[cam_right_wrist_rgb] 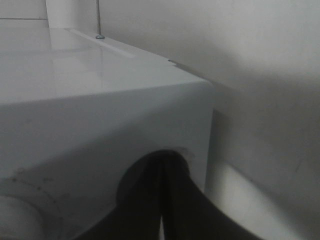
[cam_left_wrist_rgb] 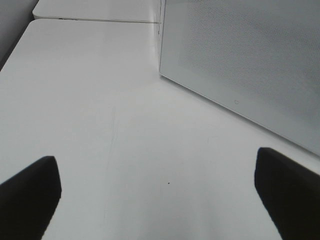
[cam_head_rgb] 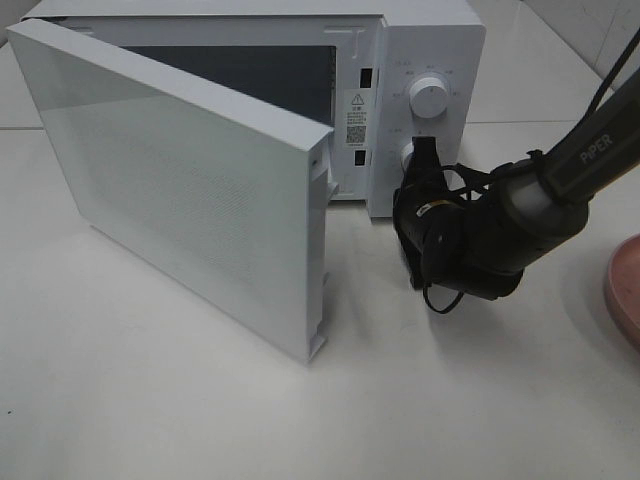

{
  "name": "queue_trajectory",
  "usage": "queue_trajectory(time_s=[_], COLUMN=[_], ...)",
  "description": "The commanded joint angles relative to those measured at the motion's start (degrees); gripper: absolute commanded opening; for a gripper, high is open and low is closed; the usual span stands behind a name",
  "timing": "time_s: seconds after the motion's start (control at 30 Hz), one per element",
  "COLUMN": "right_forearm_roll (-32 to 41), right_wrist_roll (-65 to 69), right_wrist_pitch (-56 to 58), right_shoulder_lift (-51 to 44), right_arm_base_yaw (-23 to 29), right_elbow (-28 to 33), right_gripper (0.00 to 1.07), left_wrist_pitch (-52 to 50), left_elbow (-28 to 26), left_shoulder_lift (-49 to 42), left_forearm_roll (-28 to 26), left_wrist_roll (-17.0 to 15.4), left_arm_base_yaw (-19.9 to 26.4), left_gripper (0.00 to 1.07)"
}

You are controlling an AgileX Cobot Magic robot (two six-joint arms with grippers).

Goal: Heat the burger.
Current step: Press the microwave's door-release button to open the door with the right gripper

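Two hands: the right hand (cam_head_rgb: 424, 150), pinched shut, is at the lower knob (cam_head_rgb: 407, 157) of a white microwave (cam_head_rgb: 440, 45), its door (cam_head_rgb: 180, 190) open. The left hand (cam_left_wrist_rgb: 157, 192) gapes wide over the surface (cam_left_wrist_rgb: 100, 100). Where the burger is cannot be told.

I can't find the burger in any of my views. The microwave (cam_head_rgb: 430, 60) has its door (cam_head_rgb: 180, 190) swung open, hiding most of the cavity (cam_head_rgb: 250, 75); the strip I see is dark.
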Motion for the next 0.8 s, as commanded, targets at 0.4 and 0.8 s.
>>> queue_trajectory(time_s=[0.4, 0.8], right_forearm_roll=[-3.4, -6.5], right_wrist_roll=[-1.5, 3.0], right_wrist_pitch=[-4.0, -1.0], right_shoulder_lift=[-1.3, -5.7], right_arm_base_yaw=[-2.0, -1.9], right_elbow=[-3.6, 4.4], right_gripper=[0.04, 0.04], left_wrist_pitch=[-0.5, -0.5], left_elbow=[0.2, 0.2], left_shoulder_lift=[-1.3, -1.3], left_forearm_roll=[-0.3, -0.3], left_wrist_roll=[-0.1, -0.1], left_arm_base_yaw=[-0.3, -0.3], left_gripper=[0.98, 0.98])
